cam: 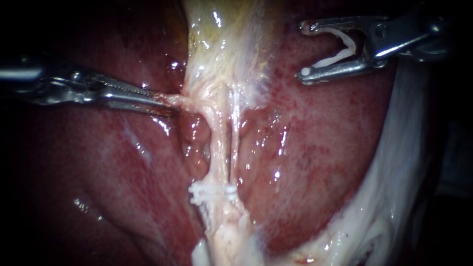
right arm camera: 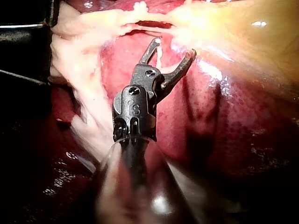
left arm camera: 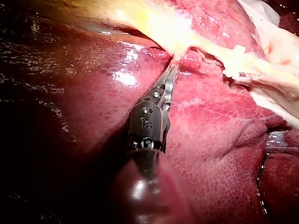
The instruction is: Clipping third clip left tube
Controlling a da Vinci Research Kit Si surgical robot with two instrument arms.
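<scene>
Endoscope: close, square-on to liver (cam: 315, 148), tubes (cam: 217, 143) running 12 to 6 o'clock. Wrist cams close, oblique, opposite sides, same tubes.

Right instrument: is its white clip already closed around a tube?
No, the white clip lies open in the right instrument, apart from the tubes.

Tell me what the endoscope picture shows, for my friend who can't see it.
My right instrument holds an open white clip, up and right of two thin pale tubes that run down the red liver. White clips sit across the tubes low down, and my left instrument grips pale tissue beside their top.
</scene>
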